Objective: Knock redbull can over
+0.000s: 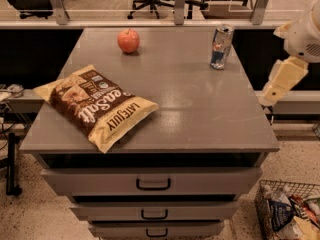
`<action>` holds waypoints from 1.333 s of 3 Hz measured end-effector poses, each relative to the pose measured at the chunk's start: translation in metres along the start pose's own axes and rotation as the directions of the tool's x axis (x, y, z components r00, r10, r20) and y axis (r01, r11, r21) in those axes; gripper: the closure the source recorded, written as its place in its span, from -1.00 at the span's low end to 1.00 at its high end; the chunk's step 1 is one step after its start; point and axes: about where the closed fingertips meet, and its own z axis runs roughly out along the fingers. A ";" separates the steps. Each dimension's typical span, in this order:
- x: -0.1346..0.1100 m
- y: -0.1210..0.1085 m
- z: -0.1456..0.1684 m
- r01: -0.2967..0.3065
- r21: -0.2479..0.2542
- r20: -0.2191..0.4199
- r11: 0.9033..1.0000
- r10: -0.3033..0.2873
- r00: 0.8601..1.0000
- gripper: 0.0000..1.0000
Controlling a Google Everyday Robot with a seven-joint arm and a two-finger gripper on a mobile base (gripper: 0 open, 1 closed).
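The gripper (pixel 281 83) hangs right of the redbull can (pixel 221 46) and nearer the camera, apart from it and off the cabinet's (pixel 200 114) edge; whether it is spread or closed I cannot tell; the can stands upright. This looks like the approach step; the next move likely calls for a sideways sweep into the can's upper half; an apple (pixel 128 40) sits well left of the can, a chip bag (pixel 95 105) left and nearer; neither blocks the way.
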 end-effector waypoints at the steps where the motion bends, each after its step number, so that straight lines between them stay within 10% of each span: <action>1: 0.003 -0.037 0.034 -0.061 0.045 0.036 0.997 0.059 0.998 -1.00; 3: -0.004 -0.089 0.094 -0.182 0.022 0.221 0.983 0.173 0.960 -1.00; 4: -0.017 -0.102 0.117 -0.213 -0.025 0.345 0.977 0.208 0.915 -1.00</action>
